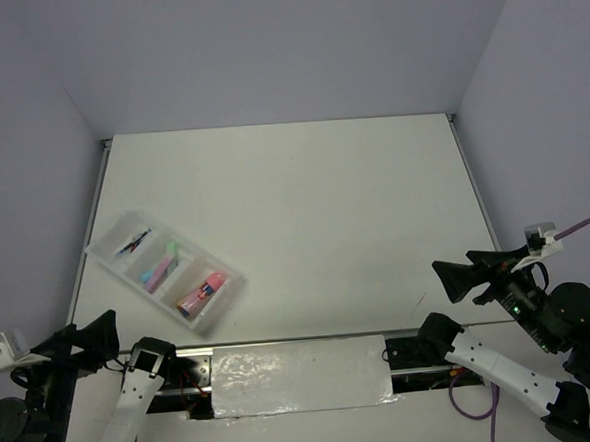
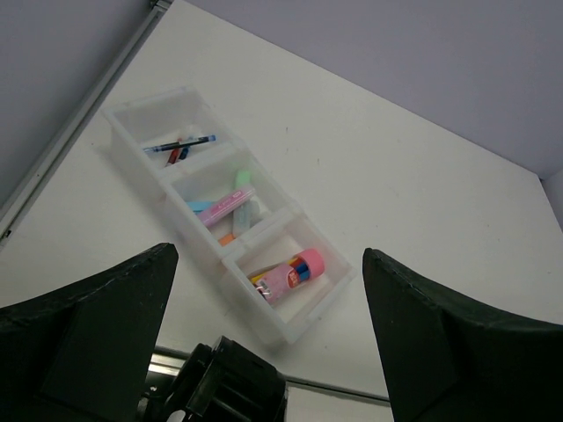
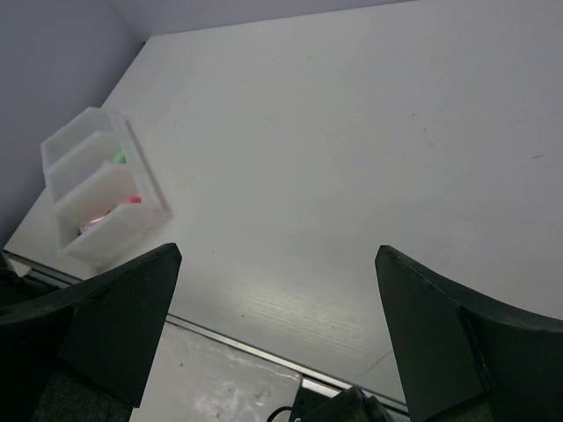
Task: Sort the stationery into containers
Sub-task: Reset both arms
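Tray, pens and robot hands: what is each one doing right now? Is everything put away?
Left hand: open, holding nothing.
Right hand: open, holding nothing.
Tray: upright, something in all three compartments.
Pens: lying in the far end compartment.
Highlighters: lying in the middle compartment.
Pink tube: lying in the near end compartment.

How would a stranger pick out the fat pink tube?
Find the clear three-compartment tray by the table's left edge. The pink tube lies in its end compartment nearest the arms. It is much fatter than the highlighters and thin pens in the other two.
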`<state>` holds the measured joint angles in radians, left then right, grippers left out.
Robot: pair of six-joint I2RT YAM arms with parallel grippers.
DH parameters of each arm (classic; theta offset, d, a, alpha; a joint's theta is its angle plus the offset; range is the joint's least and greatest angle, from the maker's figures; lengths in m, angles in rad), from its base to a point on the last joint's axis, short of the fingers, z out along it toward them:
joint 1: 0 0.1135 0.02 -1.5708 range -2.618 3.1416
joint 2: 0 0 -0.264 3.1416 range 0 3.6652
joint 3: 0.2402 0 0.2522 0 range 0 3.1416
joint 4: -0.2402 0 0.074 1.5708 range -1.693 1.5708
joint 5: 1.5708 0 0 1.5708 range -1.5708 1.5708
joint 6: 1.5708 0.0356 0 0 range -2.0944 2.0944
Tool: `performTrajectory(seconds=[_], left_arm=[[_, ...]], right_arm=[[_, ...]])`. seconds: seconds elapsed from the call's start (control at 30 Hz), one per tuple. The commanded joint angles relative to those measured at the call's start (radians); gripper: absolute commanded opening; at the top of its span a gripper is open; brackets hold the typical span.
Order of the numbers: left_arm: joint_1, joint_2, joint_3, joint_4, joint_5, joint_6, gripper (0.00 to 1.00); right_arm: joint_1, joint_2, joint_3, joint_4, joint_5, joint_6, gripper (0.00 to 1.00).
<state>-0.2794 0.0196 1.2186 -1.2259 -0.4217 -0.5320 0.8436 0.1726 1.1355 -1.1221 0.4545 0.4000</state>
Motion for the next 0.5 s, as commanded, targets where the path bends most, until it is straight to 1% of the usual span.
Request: performTrajectory(seconds=[0.0,0.47], left_arm=[[-0.02,-0.015,0.028,-0.038,-0.055,-0.019,0.99],[-0.029,0.029,0.029,0.0,-0.038,-0.002,0.99]], right_arm=[[-0.001,0.002,0.0,0.008,0.0,0.008,1.0],[-0.001,0.062,-0.02,0.048,0.01,0.03,1.0]])
